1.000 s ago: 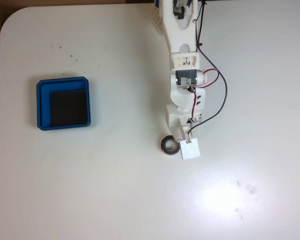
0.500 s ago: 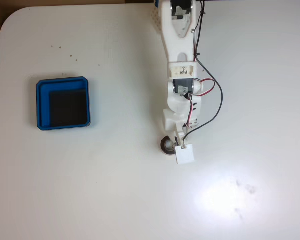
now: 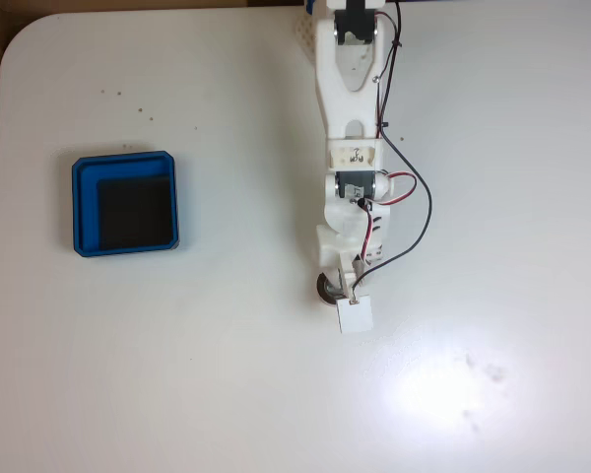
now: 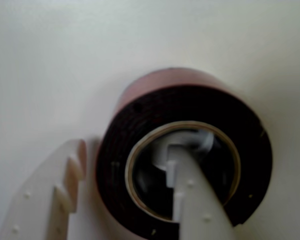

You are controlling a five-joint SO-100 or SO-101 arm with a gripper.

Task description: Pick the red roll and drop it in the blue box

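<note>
One red roll (image 4: 182, 150) flat on table (image 3: 227, 374), mid-table toward near edge. Tool (image 4: 135, 175) straddles its wall: one finger inside core, one outside; not clamped. One blue box (image 3: 125, 203) near left edge.

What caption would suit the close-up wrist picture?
One gripper finger inside the red roll, the other outside its wall, on the white table.

In the fixed view the arm covers most of the roll (image 3: 324, 289), leaving a sliver at its 9 o'clock side. In the wrist view, blurred, the fingers (image 4: 196, 200) run off the bottom edge; one hides the roll's 5 o'clock rim.
</note>
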